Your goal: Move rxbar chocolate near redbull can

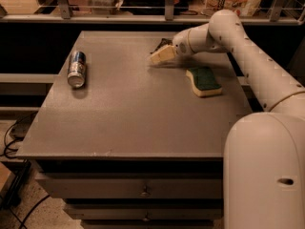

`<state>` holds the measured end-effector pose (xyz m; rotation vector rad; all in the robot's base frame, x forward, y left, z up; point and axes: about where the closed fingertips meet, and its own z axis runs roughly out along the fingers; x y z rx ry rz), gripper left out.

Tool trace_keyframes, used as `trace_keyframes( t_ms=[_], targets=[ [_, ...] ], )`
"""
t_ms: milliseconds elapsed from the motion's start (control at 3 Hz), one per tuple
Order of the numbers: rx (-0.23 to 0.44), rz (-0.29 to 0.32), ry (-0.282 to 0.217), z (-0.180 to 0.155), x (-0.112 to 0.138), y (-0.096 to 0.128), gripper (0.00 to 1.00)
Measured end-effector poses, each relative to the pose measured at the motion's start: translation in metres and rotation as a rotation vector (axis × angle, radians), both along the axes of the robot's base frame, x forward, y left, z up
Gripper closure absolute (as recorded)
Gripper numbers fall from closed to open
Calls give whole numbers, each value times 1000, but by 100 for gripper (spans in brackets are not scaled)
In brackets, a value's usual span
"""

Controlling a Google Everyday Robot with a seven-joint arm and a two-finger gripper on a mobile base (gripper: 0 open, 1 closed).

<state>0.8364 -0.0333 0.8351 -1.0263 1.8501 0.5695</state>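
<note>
Grey table (143, 123) above a bank of drawers, railing behind: the robot's arm reaches over the far half, its gripper (159, 56) low over the surface near the back edge. Just beyond the gripper, touching it or nearly so, a dark sliver appears to be the rxbar chocolate (161, 43), mostly hidden. Its long axis cannot be read, but the gripper is spread wide, not holding it. The redbull can (76, 68) lies on its side well apart from the gripper, off the way its tip points, silver top toward the camera. Only bare tabletop lies between them. A green-and-yellow sponge (203, 80) sits near the gripper on the opposite side, out of that path.
</note>
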Motion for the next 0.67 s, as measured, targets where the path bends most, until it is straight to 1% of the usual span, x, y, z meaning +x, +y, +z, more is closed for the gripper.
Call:
trace_keyframes(
  t_ms=[333,667],
  targets=[
    [46,16,47,-7,4,7,24],
    [60,23,58,-8,5,9,46]
  ],
)
